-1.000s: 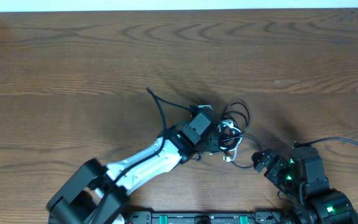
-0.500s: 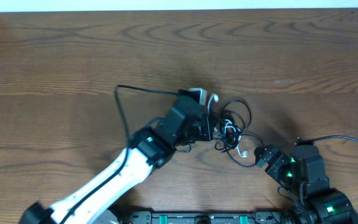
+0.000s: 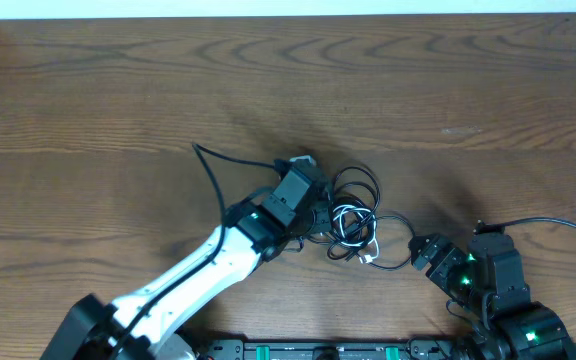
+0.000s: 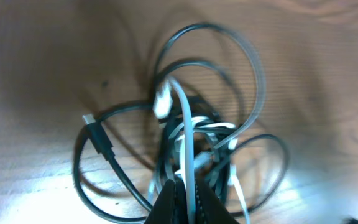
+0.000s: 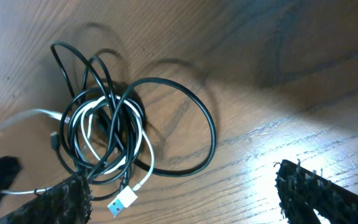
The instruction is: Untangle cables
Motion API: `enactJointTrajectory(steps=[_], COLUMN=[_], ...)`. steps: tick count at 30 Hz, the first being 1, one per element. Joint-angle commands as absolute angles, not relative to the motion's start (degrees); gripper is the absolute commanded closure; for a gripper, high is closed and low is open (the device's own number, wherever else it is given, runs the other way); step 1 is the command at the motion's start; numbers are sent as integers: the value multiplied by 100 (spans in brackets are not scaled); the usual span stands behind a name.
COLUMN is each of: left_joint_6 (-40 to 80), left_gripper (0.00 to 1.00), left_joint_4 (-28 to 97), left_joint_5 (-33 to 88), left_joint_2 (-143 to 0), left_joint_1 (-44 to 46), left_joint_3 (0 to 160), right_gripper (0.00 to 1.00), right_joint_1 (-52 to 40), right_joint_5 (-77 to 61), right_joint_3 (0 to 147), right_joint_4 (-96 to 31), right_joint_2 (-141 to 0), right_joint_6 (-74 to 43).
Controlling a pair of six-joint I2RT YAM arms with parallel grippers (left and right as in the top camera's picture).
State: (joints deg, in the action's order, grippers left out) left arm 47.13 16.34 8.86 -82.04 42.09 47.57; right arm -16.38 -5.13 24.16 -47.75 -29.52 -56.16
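Observation:
A tangle of thin black cables and one white cable lies on the wooden table near the middle. It also shows in the right wrist view, with the white USB plug at its near edge. My left gripper sits at the tangle's left side, shut on the white cable, which runs up between its fingertips. My right gripper is open and empty, just right of the tangle; its fingers straddle bare table beside the plug.
The left arm's own thicker black cord arcs over the table left of the tangle. The right arm's cord loops at the far right. The table's back edge meets a white wall.
My left gripper has swung up and left, pulling the white cable and shifting the tangle slightly left and toward the front. The right arm has stayed still.

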Motion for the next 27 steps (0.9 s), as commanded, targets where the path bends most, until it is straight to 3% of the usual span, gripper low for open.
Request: enactJointTrajectory(steps=[1,11,17,20,27], left_joint_6=[5212,7146,7363,7360,7290], left_gripper=[92,93,92,86,84], left_joint_4=[1758,3601,3242,3004,2969], left_joint_5=[788,-8,16,43,-342], left_joint_2=[-8503,-8656,-8659,-8659,-8659], left_joint_1=[4185,3570,3514,3612,3782], left_joint_3=[4696,4694,4694,4694,4694], right_gripper=[8,14,13,1,1], right_joint_1=[-1693,-1693,-1693,-1693,-1693], right_joint_5=[-508,-808,-812,-812,-937], right_joint_3=[2458,2458,2458,2456,2456], right_joint_4=[-4781,-4775,-4624,-4624,-4727], right_joint_2=[-2928,-2928,-2928,-2928,-2928], right_joint_6=[-5586,-5262,-5266,-5273,-5266])
